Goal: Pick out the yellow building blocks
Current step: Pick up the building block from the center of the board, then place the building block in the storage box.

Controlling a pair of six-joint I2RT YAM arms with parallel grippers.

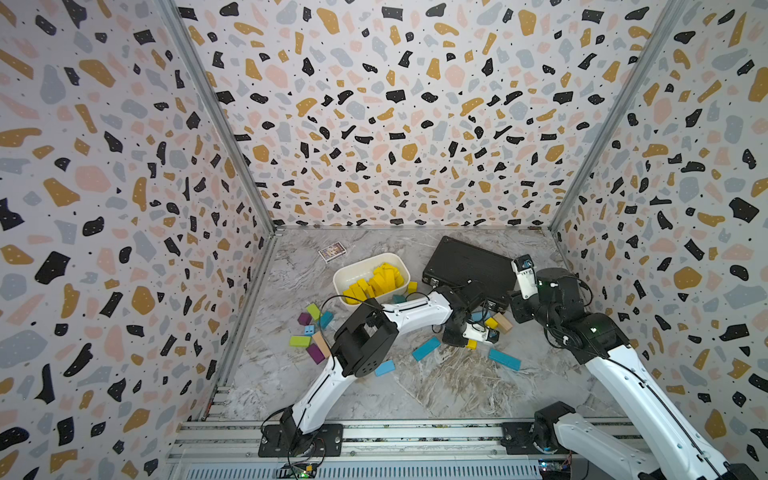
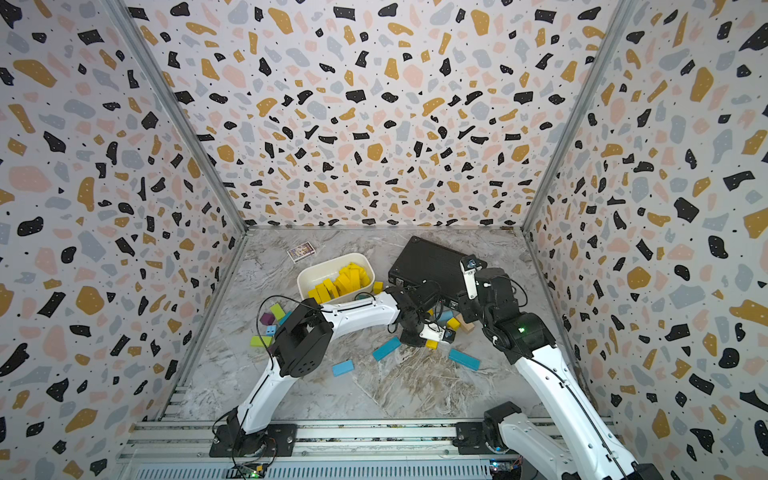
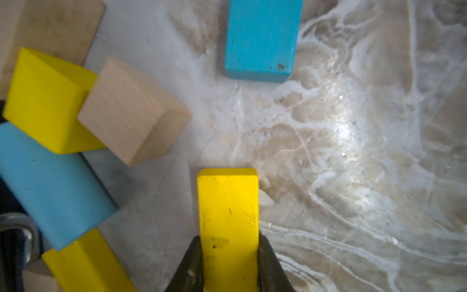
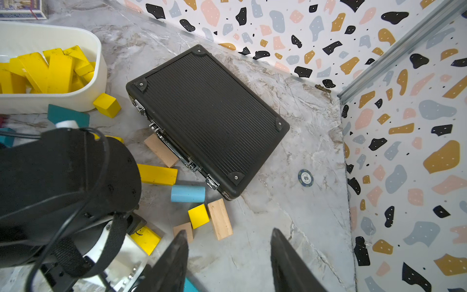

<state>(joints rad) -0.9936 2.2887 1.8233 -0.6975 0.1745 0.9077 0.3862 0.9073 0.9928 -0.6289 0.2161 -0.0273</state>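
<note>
Left pincer (image 3: 230,240): your 2 jaws pinch 1 yellow bar (image 3: 227,202) by its long sides, over the marble tabletop (image 3: 353,151).
Right pincer (image 4: 229,232): spread, nothing between.
Beyond: 1 yellow cube (image 4: 198,216) among tan blocks (image 4: 219,218), beside the black case (image 4: 207,118).
Farthest: white tub (image 1: 351,270), heaped with yellow blocks (image 1: 384,278).

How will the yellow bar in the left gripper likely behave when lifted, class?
The yellow bar looks like rigid painted wood, so probably stiff. Its smooth paint may slip slightly. It juts well past the left gripper, so it might pivot.
</note>
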